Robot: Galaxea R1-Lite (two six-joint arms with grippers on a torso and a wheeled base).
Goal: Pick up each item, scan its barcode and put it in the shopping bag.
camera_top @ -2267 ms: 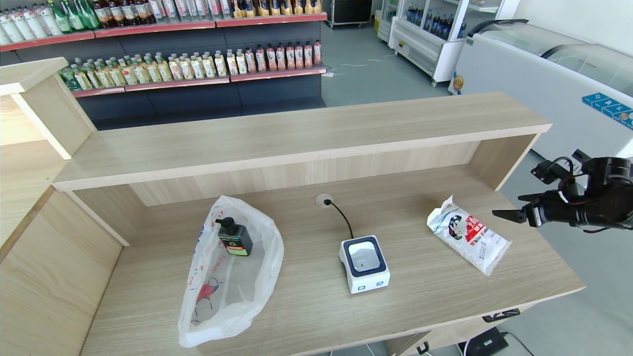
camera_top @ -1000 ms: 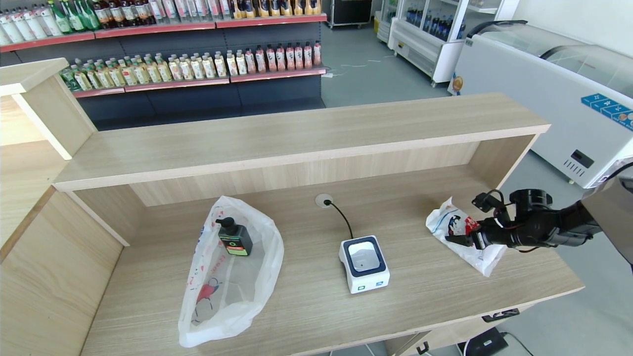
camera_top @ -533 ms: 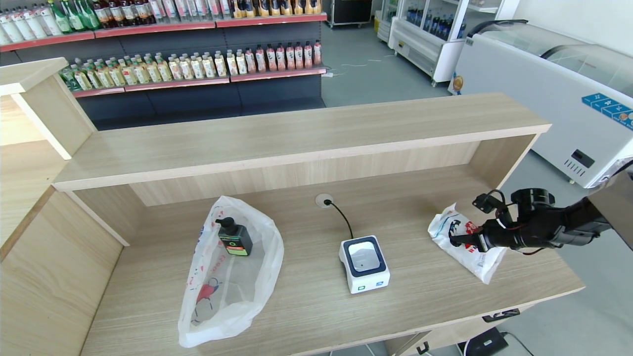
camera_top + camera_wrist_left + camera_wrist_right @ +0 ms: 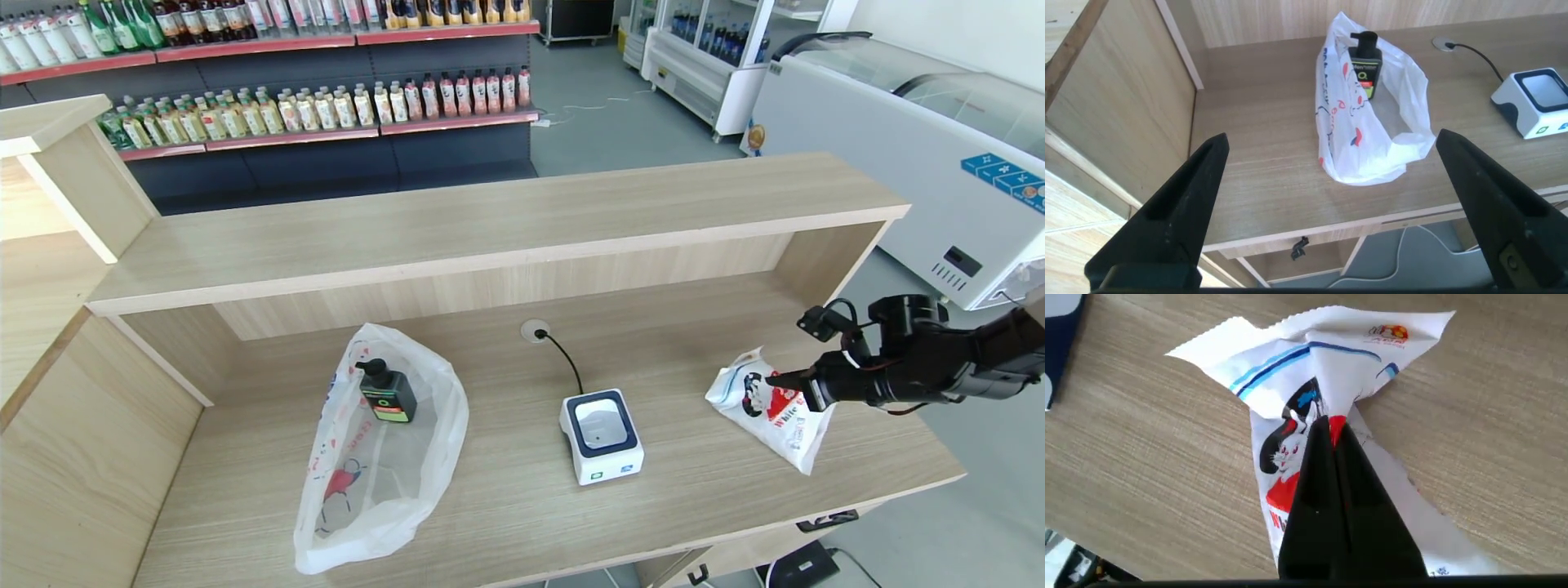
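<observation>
White packet (image 4: 775, 418) was caught at last! The right gripper (image 4: 774, 380) had swung in from beyond the counter's (image 4: 506, 523) edge on the far side of the packet from the scanner (image 4: 602, 435), dropped onto the packet and pinched. By now its fingers were pressed together with a fold of the wrapper gathered between them. No part of the packet had started to rise; it still lay flat on the wood. So the pick-up looked only just under way, with scanning and bagging yet to come.

The packet sat to the scanner's right, well apart from it. It was a soft, crinkly pillow pack, white with blue stripes and a red patch, creased into a ridge at the grip.

Left of the scanner, the shopping bag (image 4: 384, 465) lay open with a dark pump bottle (image 4: 386, 394) inside. The left gripper (image 4: 1331, 145) hung beyond the bag, its fingers spread wide and holding nothing.
</observation>
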